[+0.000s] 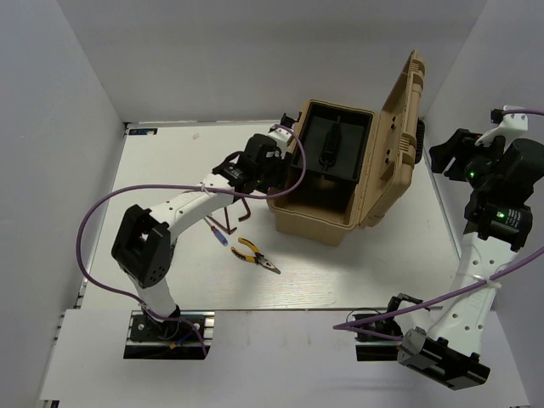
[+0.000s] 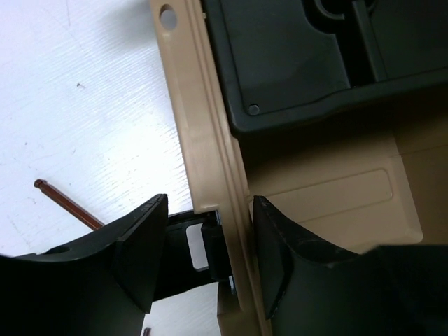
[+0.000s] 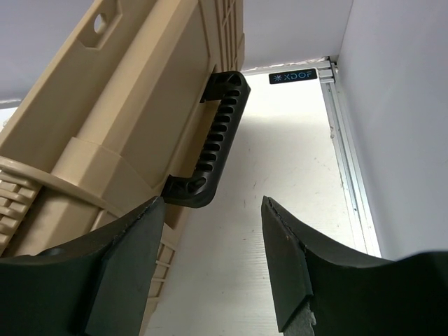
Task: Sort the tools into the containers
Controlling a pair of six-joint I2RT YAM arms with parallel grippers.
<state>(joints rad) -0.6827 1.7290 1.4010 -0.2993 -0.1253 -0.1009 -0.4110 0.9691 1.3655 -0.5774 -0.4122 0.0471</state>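
- L pincer (image 2: 208,217) gapes wide astride toolbox (image 2: 206,140) rim, holding nothing; closing or dropping could jam on wall and shove toolbox.
- R pincer (image 3: 210,224) wide by carry handle (image 3: 213,136); a nudge may swing lid (image 1: 399,127) shut.
- Pliers (image 1: 256,255) and hex key (image 2: 66,201) lie on table (image 1: 170,161), near-left of toolbox.

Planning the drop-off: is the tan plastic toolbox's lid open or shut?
Open: the lid of the tan plastic toolbox stands swung back, exposing the black inner tray.
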